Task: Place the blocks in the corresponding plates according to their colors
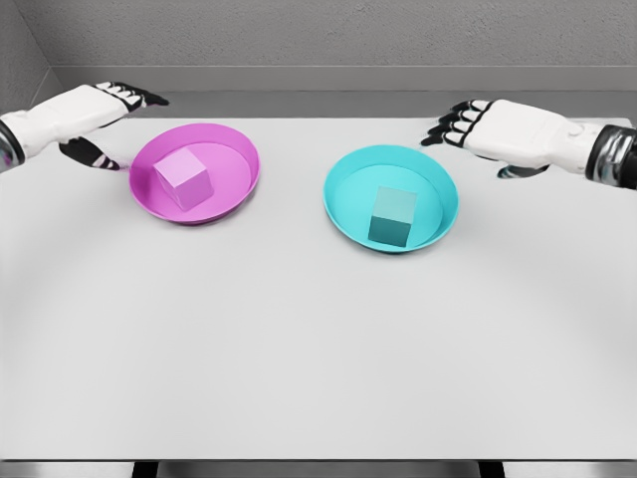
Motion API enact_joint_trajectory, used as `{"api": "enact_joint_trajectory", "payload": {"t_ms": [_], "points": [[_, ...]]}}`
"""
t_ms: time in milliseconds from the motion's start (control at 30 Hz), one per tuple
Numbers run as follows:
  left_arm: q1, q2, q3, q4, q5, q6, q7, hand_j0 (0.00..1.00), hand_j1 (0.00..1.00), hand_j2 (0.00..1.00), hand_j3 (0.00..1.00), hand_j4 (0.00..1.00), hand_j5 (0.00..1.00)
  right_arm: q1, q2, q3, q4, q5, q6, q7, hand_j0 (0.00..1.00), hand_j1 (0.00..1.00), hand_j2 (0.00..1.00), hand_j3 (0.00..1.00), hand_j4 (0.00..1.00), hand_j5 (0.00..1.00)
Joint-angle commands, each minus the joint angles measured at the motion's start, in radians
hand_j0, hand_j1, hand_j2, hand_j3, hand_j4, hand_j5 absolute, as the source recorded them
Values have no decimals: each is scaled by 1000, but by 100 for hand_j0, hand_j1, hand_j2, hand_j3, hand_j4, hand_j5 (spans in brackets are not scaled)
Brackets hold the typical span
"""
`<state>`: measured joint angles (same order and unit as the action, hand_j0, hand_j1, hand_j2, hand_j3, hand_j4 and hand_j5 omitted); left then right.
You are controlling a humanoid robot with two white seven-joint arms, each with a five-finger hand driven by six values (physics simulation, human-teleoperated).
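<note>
Resting in matching plates, pink block (183,177) and teal block (392,215) look rigid, light, graspable by opposite faces; left robot hand (105,115) and right robot hand (478,124) hover open-fingered, empty.

A pale grey worktop (299,349) carries two plates set apart side by side: a magenta plate (234,149) on the left and a cyan plate (348,179) (slightly nearer) on the right.
</note>
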<state>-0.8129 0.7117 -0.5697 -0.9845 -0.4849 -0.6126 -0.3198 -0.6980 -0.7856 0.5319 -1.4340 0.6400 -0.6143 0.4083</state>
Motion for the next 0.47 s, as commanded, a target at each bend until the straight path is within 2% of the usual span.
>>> {"api": "enact_joint_trajectory", "payload": {"t_ms": [0, 33, 100, 167, 367, 433], "points": [[0, 78, 4, 1, 43, 2, -1, 100, 100, 100, 100, 100, 100, 12, -26, -173, -60, -11, 3, -23, 99, 99, 99, 99, 99, 99], [-2, 94, 4, 0, 43, 2, 1, 100, 100, 100, 100, 100, 100, 55, -26, -231, -91, -14, 3, -22, 98, 98, 98, 98, 98, 98], [9, 109, 4, 1, 43, 2, -1, 100, 100, 100, 100, 100, 100, 106, -27, -277, -109, -16, 3, -26, 98, 98, 98, 98, 98, 98], [24, 110, 4, 1, 43, 2, -1, 100, 100, 100, 100, 100, 100, 179, -20, -358, -115, -17, 3, -82, 96, 96, 96, 96, 96, 96], [37, 109, 4, -2, 43, 2, -1, 100, 100, 100, 100, 100, 100, 333, 12, -432, -166, -25, 3, -103, 94, 94, 94, 94, 94, 94], [38, 109, 4, -2, 43, 2, -1, 100, 100, 100, 100, 100, 100, 350, 17, -441, -167, -28, 3, -102, 94, 94, 94, 94, 94, 94]]}}
